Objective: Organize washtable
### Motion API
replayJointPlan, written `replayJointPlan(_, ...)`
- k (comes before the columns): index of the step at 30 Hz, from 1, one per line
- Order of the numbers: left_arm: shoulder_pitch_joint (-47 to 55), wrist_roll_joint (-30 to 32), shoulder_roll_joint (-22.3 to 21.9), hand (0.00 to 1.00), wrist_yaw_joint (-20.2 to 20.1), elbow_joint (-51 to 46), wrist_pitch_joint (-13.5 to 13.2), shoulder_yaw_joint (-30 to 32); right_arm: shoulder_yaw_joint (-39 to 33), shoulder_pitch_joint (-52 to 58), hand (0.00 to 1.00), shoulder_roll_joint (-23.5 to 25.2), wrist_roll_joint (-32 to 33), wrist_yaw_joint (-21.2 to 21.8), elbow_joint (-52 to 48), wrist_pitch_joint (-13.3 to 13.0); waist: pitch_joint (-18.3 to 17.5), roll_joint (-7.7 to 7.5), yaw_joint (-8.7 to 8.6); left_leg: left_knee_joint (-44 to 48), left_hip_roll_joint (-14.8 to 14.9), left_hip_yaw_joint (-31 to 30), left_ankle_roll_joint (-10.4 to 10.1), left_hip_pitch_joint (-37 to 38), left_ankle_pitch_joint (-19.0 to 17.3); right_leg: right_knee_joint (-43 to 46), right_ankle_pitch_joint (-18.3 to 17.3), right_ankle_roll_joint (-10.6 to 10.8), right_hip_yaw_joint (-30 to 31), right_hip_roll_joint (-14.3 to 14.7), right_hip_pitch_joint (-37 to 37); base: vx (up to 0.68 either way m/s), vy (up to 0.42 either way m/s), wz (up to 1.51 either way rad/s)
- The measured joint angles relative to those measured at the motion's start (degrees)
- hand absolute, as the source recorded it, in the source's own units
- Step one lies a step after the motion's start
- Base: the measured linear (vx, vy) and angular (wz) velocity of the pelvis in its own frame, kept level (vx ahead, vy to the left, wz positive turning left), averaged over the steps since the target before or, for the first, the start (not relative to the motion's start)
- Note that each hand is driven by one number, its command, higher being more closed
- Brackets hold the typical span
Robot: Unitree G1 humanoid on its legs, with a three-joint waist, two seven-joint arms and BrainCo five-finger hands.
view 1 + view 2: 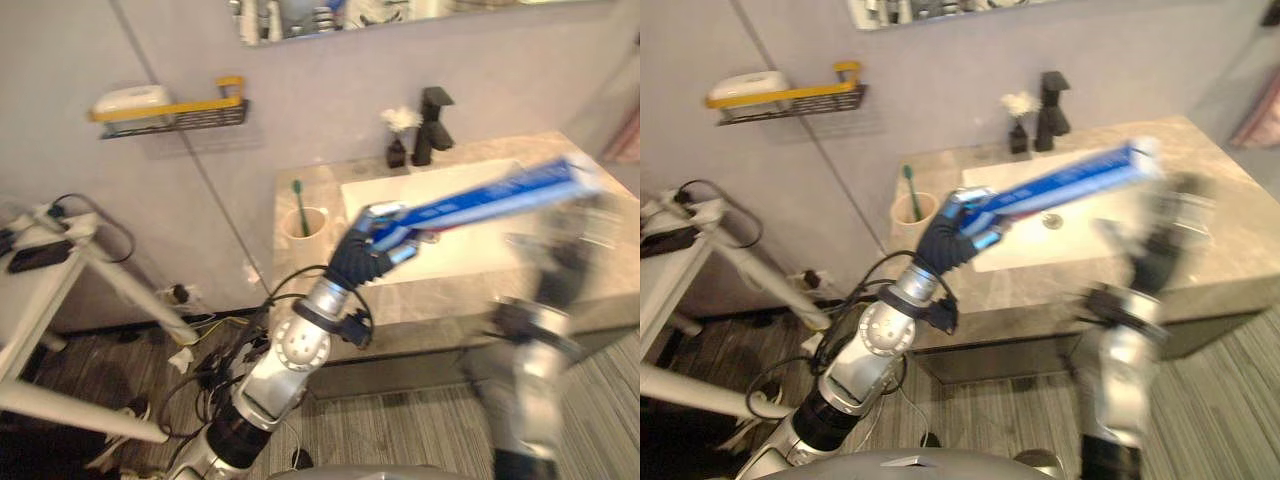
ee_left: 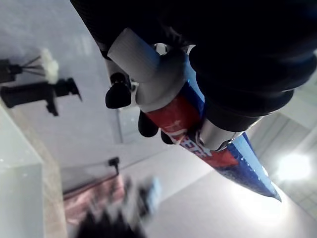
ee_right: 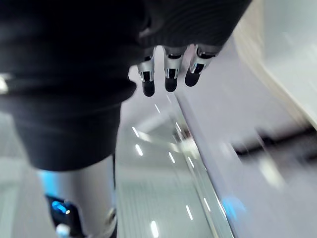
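Note:
My left hand (image 1: 362,256) is raised in front of the washtable, shut on one end of a long blue toothpaste tube (image 1: 492,196). The tube slants up and to the right over the white sink basin (image 1: 470,250). In the left wrist view my fingers (image 2: 154,75) and thumb curl round its red and blue body (image 2: 197,140). My right hand (image 1: 562,262) hangs blurred below the tube's far end, apart from it. Its fingers (image 3: 168,74) are relaxed and hold nothing. A beige cup with a green toothbrush (image 1: 304,221) stands on the counter's left end.
A black faucet (image 1: 433,125) and a small dark vase of white flowers (image 1: 398,137) stand behind the basin. A wall shelf with a yellow rail (image 1: 172,110) carries a white soap. A white rack (image 1: 60,250) stands at the left, over cables on the floor.

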Motion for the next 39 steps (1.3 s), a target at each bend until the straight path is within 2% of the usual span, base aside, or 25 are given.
replayJointPlan(2,-0.2,0.0,-0.1,1.00,1.2,-0.1,-1.4,-0.1,5.4,-4.2,0.00,1.0,-1.2,0.4,3.4,2.7,0.1,-0.11,1.88,-0.6,-0.3,-1.8,0.1,0.1,0.9,-0.1,0.0,0.0,-1.6,-0.1,0.8,-0.05,0.022,0.47)
replayJointPlan(3,-0.2,0.0,0.0,1.00,2.0,-0.2,-1.5,0.2,6.2,-4.9,0.00,1.2,-1.0,0.9,3.9,3.1,0.1,-0.22,2.15,-0.6,-0.5,-2.2,0.2,0.1,1.0,-0.1,0.0,0.0,-1.8,-0.1,1.3,-0.04,0.036,0.38)
replayJointPlan(5,-0.2,0.0,0.3,1.00,3.9,-0.2,-1.4,1.4,8.0,-6.3,0.00,1.5,-0.6,1.9,5.4,3.6,0.2,-0.56,2.21,-0.7,-0.9,-2.9,0.5,0.2,1.2,-0.3,0.0,0.0,-2.6,-0.5,1.6,-0.03,0.046,0.20)
replayJointPlan(8,-4.1,0.0,0.4,1.00,6.1,0.9,-1.0,1.6,11.5,-10.5,0.00,1.3,4.6,3.1,7.9,4.0,0.4,-1.38,1.98,-0.7,-1.1,-3.4,0.7,0.4,1.6,-0.9,0.3,0.0,-3.0,-0.5,2.3,-0.05,0.031,0.08)
replayJointPlan(9,-6.0,0.0,0.5,1.00,6.1,0.8,-0.8,1.8,12.0,-10.9,0.00,0.3,5.9,3.9,6.7,5.0,0.2,-1.68,2.07,-0.7,-1.0,-3.5,0.7,0.4,1.7,-1.2,0.5,-0.1,-3.0,-0.3,2.5,-0.05,0.011,0.04)
replayJointPlan(11,-6.4,0.1,0.9,1.00,6.1,-1.4,-0.8,3.3,10.0,-8.2,0.00,-1.6,9.9,8.6,1.4,5.1,0.2,-1.94,2.36,-0.7,-1.0,-3.6,0.7,0.4,1.7,-1.3,0.6,-0.2,-3.1,-0.3,2.7,-0.01,0.005,0.05)
replayJointPlan(12,-6.0,0.1,1.5,1.00,6.1,-3.6,-0.8,5.1,6.1,-5.2,0.00,-4.1,14.0,12.0,-2.7,4.8,0.2,-2.00,2.51,-0.7,-1.1,-3.8,0.7,0.5,1.9,-1.4,0.6,-0.2,-3.3,-0.3,2.9,0.00,0.002,0.05)
replayJointPlan(13,-5.8,0.1,2.4,1.00,6.0,-4.6,-1.0,7.1,2.3,-3.5,0.00,-5.5,17.5,13.6,-4.0,4.2,0.2,-2.04,2.27,-0.7,-1.1,-3.9,0.6,0.7,2.1,-1.5,0.7,-0.2,-3.4,-0.3,3.2,-0.01,-0.001,0.05)
replayJointPlan(16,-5.2,0.1,2.7,1.00,5.7,-4.6,-1.0,9.7,-2.8,-1.8,0.00,-6.7,19.5,14.0,-4.0,3.0,0.1,-1.99,1.17,-1.1,-0.9,-4.1,0.5,0.8,2.2,-2.0,0.5,-0.3,-3.7,-0.1,3.3,-0.04,-0.008,0.01)
replayJointPlan(18,-4.1,0.1,2.5,1.00,5.4,-4.6,-0.9,9.3,-3.1,-1.7,0.00,-6.7,19.4,14.1,-4.0,3.1,0.1,-1.98,0.68,-1.2,-0.8,-4.2,0.5,0.8,2.2,-2.1,0.4,-0.4,-3.7,0.0,3.3,-0.02,-0.007,0.00)
replayJointPlan(23,-2.5,0.1,2.5,1.00,5.1,-5.0,-0.8,11.9,-3.6,0.0,0.00,-5.8,19.1,14.1,-4.2,3.1,0.1,-2.09,1.39,-0.7,-1.0,-4.2,0.5,0.5,2.2,-2.1,0.6,-0.3,-3.8,-0.1,3.2,0.03,0.000,0.01)
replayJointPlan(30,0.2,0.1,2.5,1.00,5.5,-6.8,-0.8,15.9,-7.8,0.4,0.00,-4.2,18.6,14.1,-4.7,3.0,0.1,-2.11,1.15,-0.7,-0.9,-3.7,0.5,0.5,2.2,-2.1,0.8,-0.4,-3.3,0.0,3.0,0.00,0.001,-0.02)
replayJointPlan(39,0.2,0.1,2.3,1.00,4.8,-6.8,-0.8,16.1,-5.8,0.5,0.00,-3.7,19.9,16.4,-4.8,3.2,0.2,-2.27,0.52,-0.7,-0.8,-2.5,0.5,0.6,2.1,-2.6,1.2,-0.4,-2.1,0.0,2.4,-0.01,0.011,-0.07)
